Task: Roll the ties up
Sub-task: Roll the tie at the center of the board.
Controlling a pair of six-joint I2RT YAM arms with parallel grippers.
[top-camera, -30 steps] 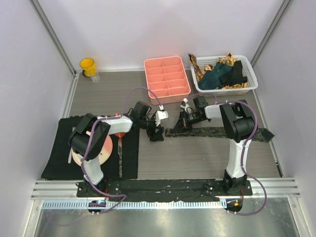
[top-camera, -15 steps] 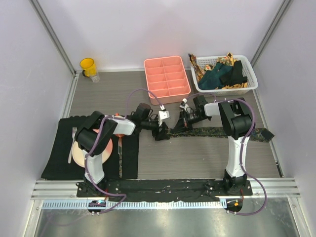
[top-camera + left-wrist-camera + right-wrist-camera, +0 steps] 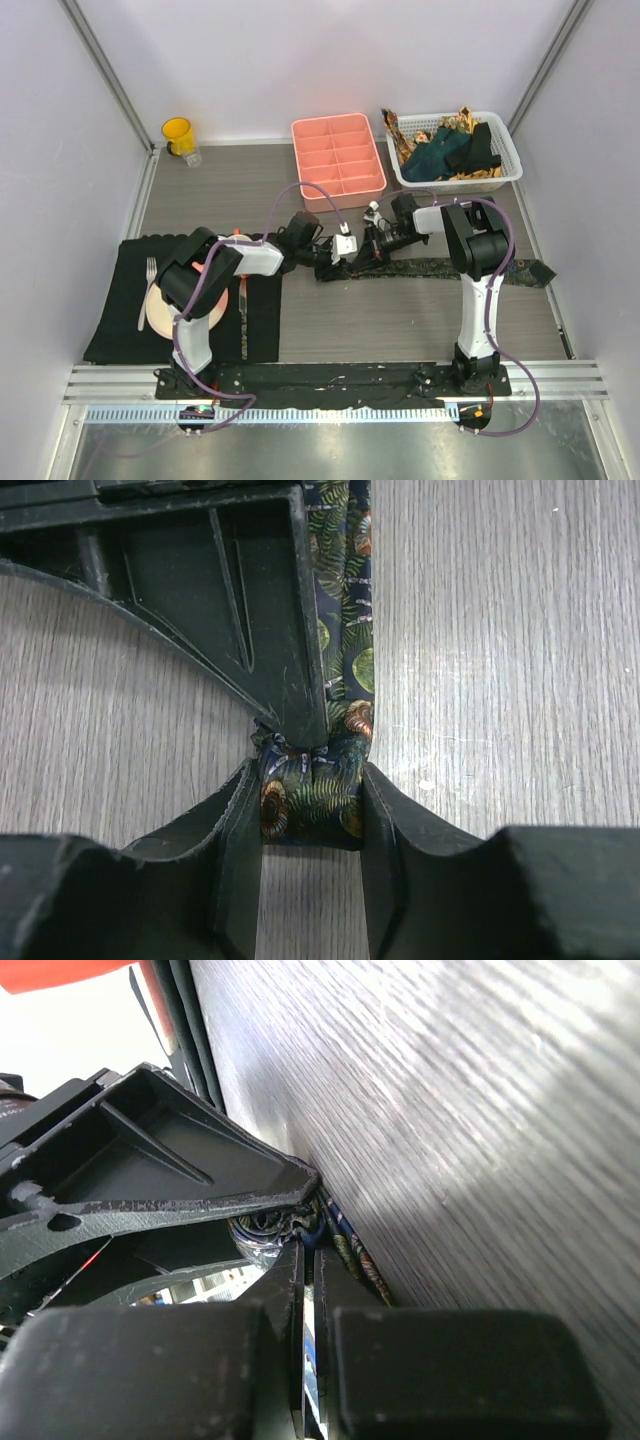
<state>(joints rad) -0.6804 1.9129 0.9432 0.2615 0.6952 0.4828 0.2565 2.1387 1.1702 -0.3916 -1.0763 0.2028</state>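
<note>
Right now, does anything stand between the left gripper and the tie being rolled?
Nothing visible does. The left gripper is shut on the rolled end of the dark patterned tie, and the right gripper pinches the same tie right beside it.

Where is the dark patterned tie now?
Top view: the dark patterned tie lies right of centre, in front of the white basket; the left gripper clamps its rolled left end beside the right gripper.

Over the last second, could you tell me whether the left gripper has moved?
Yes. The left gripper has shifted right along the tie, from under the pink tray's left half to under its middle.
</note>
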